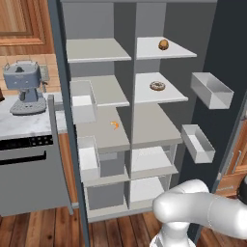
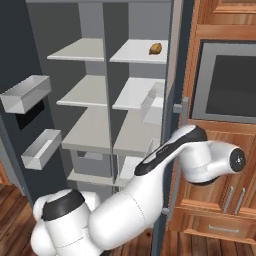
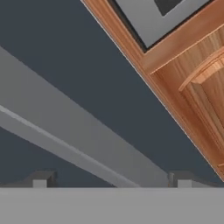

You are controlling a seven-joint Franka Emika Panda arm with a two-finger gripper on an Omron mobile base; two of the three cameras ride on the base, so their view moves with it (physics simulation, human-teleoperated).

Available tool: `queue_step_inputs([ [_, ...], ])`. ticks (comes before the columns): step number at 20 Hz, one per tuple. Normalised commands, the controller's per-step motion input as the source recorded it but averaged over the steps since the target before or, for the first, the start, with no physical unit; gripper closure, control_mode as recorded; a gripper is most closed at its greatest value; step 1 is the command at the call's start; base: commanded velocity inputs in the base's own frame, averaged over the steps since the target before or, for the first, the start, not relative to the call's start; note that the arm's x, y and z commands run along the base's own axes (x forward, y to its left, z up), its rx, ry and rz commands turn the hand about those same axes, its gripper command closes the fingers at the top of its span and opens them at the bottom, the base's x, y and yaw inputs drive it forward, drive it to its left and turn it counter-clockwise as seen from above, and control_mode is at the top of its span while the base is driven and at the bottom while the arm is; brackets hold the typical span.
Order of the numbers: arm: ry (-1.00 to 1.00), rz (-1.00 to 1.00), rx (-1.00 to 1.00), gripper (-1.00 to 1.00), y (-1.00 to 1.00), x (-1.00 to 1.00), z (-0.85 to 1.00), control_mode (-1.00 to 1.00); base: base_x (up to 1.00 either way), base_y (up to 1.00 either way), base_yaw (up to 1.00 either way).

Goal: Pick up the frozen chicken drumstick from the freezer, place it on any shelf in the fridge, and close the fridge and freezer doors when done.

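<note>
The frozen chicken drumstick [image 1: 164, 44] [image 2: 155, 48] lies on the top shelf [image 1: 181, 50] of the right-hand compartment, the fridge. The freezer [image 1: 99, 96] is the left compartment, and its door [image 2: 12, 55] bears a black panel. Both doors stand open; the fridge door [image 1: 226, 53] swings out to the right. In the hand view my gripper [image 3: 111, 180] is open and holds nothing. It faces the slate outer face of the fridge door [image 3: 87, 65], close to its pale grey handle [image 3: 78, 140]. My arm [image 2: 200, 155] reaches round that door's edge.
An iced doughnut [image 1: 157, 86] sits on the second fridge shelf, and a tiny orange piece [image 1: 114, 125] lies in the freezer. Bins [image 1: 211, 89] hang on the doors. A wall oven [image 2: 227, 82] in wood cabinets stands right; a coffee machine [image 1: 23, 87] stands on the left counter.
</note>
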Motion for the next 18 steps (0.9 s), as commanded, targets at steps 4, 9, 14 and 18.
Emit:
queue_step_inputs([
  [4,-0.02,0.00,0.14,-1.00,0.41,0.00,0.00,-1.00,0.00,0.00,0.00],
  [9,-0.02,0.00,0.14,-1.00,0.43,0.02,0.00,-1.00,0.00,0.00,0.00],
  [14,-0.04,0.00,0.13,-1.00,0.37,0.10,0.00,-1.00,0.00,0.00,0.00],
  [18,-0.03,0.00,0.13,-1.00,0.35,0.20,0.00,-1.00,0.00,0.00,0.00],
])
